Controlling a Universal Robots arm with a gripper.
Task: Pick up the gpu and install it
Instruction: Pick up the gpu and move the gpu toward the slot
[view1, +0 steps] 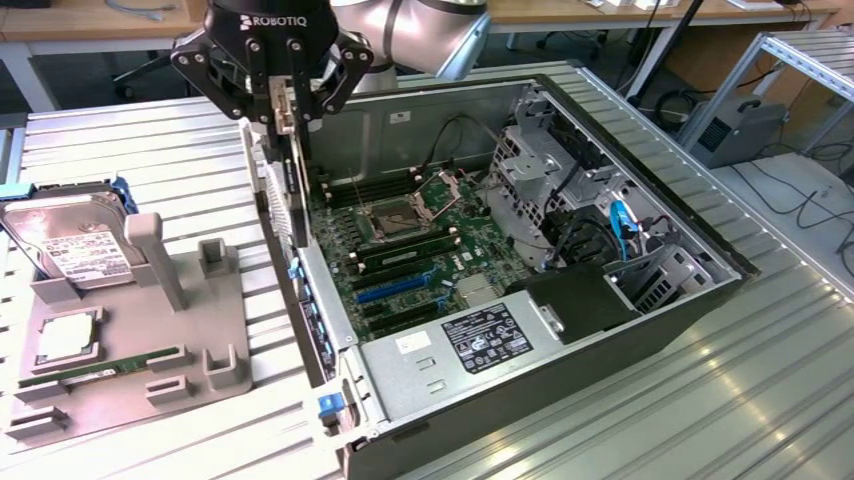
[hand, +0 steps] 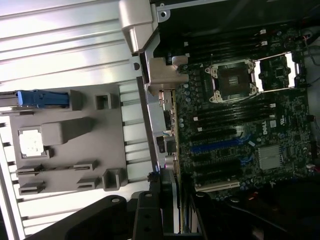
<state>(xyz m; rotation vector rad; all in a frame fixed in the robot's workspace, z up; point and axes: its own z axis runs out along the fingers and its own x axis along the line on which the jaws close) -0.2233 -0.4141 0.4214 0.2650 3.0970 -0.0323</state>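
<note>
The hand (view1: 283, 118) hangs over the rear wall of the open computer case (view1: 534, 400), its fingers clamped on the top edge of the gpu (view1: 299, 195). The card hangs upright and edge-on below the fingers, at the side of the case towards the exterior view's left, over the line where the case wall meets the motherboard (view1: 400, 260). Whether its lower edge touches anything on the board cannot be told.

In the wrist view the hand (hand: 167, 187) grips the gpu (hand: 167, 125) from above. The card runs as a narrow strip along the edge of the motherboard (hand: 235, 130), with its silvery end bracket and port openings at the end far from the fingers. The blue and black expansion slots lie just beside it on the board, and the CPU socket (hand: 230, 80), its cover plate swung open, sits further in.

The case lies on its side on the ribbed metal tabletop (view1: 134, 140), towards the tabletop's edge on the exterior view's right. Inside it are the CPU socket (view1: 398, 212), rows of memory slots, a labelled power supply (view1: 487, 340) at the near corner and a drive cage with blue cables.

A grey holder (view1: 134, 330) sits flat by the tabletop's edge on the exterior view's left, just beside the case. It carries a hard drive (view1: 67, 250) with a white label leaning in a slot, and a green memory stick (view1: 114, 362) near its near edge. The wrist view shows the grey holder (hand: 65, 150) lying beside the case.
</note>
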